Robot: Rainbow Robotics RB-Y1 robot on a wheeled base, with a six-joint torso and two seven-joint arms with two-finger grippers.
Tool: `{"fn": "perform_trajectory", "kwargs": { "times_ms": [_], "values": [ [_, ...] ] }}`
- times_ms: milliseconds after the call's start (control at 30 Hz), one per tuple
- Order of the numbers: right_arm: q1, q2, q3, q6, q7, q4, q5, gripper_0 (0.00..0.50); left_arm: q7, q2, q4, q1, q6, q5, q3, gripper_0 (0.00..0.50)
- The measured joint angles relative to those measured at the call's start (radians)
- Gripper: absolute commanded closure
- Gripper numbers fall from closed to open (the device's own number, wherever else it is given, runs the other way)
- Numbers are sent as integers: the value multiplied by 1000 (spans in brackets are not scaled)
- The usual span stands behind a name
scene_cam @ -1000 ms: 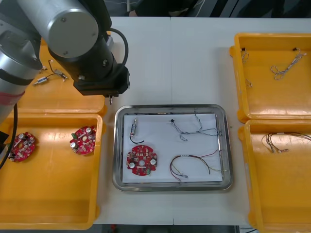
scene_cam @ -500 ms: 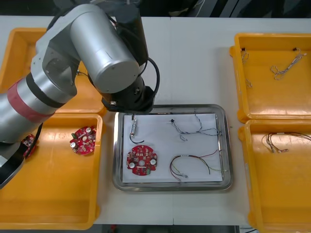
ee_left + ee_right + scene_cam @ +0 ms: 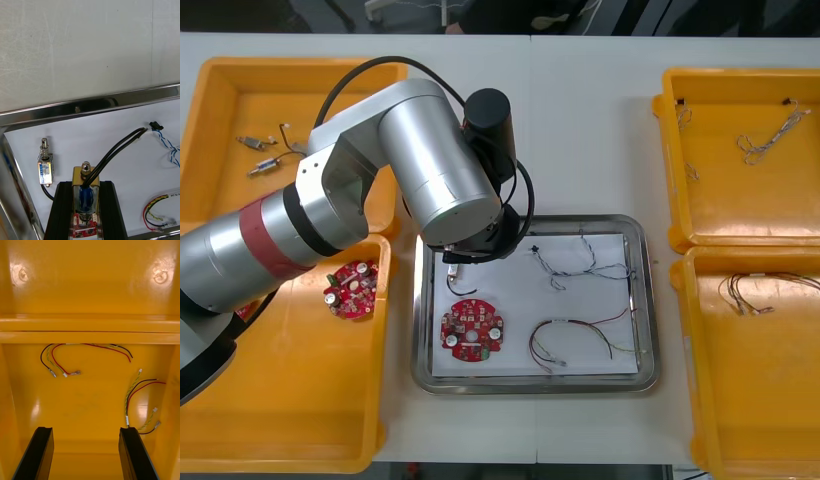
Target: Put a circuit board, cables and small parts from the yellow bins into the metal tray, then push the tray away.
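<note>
Brings a held small metal part (image 3: 86,176) across to the metal tray (image 3: 530,222).
Leaves the far-left yellow bin (image 3: 220,110) within the last second and now hangs the left gripper (image 3: 86,184) over the tray's left end, with fingers (image 3: 63,210) clamped on that part, just beside a lying part (image 3: 45,168) on the white liner. Finds a circuit board (image 3: 471,331), a blue and white cable (image 3: 585,262) and a red and yellow cable (image 3: 560,322) already inside, so probably needs only a release before the push. Keeps the right gripper (image 3: 86,431) over a right-hand yellow bin (image 3: 90,285), with fingers apart and empty.
</note>
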Motion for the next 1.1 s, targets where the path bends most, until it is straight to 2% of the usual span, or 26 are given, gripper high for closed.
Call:
{"fn": "perform_trajectory", "kwargs": {
  "times_ms": [433,933,967,1033,1100],
  "values": [
    [1,16,-1,-1,0,-13,15,0,7,-1,72,1,-101,-51,-97,500],
    [1,16,-2,-1,0,-16,16,0,81,-1,74,20,-117,-66,-140,491],
    [1,16,-2,-1,0,-17,16,0,81,-1,74,21,-118,-66,-140,257],
    [1,16,-2,-1,0,-18,17,0,82,-1,74,21,-122,-69,-140,10],
    [1,16,-2,-1,0,-19,19,0,89,-1,74,21,-125,-76,-140,0]
  ]
}}
